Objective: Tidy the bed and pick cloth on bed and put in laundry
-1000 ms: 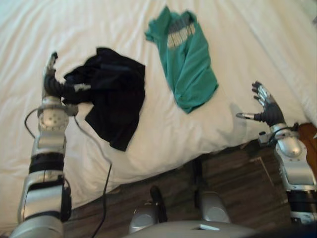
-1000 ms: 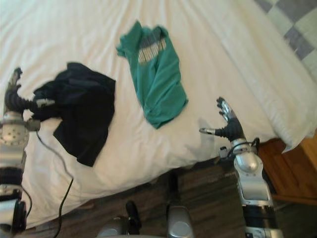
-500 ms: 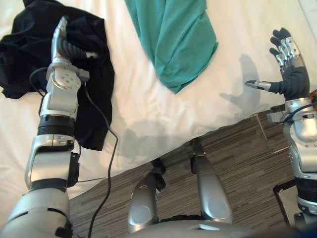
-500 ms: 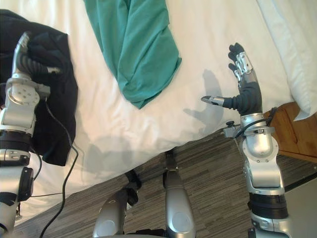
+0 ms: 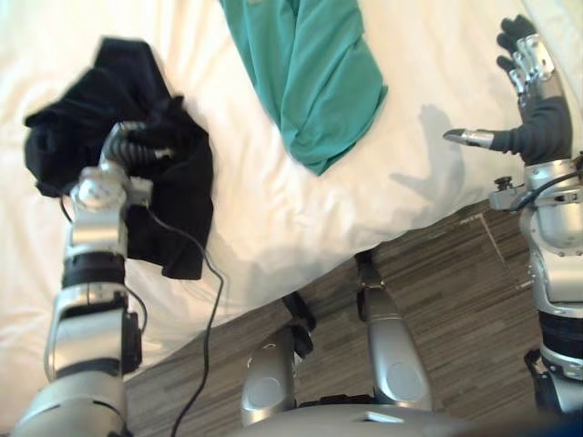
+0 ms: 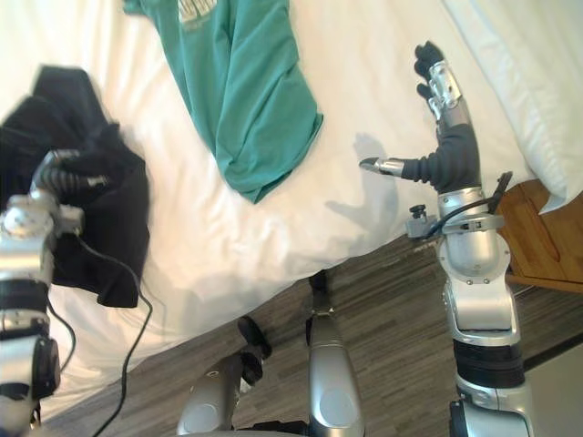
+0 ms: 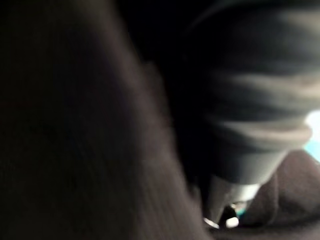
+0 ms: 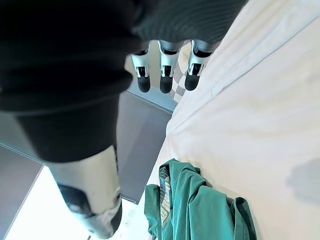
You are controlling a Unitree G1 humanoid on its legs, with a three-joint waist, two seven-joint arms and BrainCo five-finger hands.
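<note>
The left robot hand (image 5: 135, 151) is sunk in the black cloth (image 5: 175, 196) on the bed (image 5: 255, 209); I cannot tell its grip. A green shirt (image 5: 319, 73) lies beyond. The right robot hand (image 6: 452, 150) hovers spread open over the bed's edge.

Pale print (image 6: 195, 9) on green shirt (image 6: 244, 91), illegible; no other text.

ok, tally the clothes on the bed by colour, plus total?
black cloth: 1
green cloth: 1
total: 2
</note>
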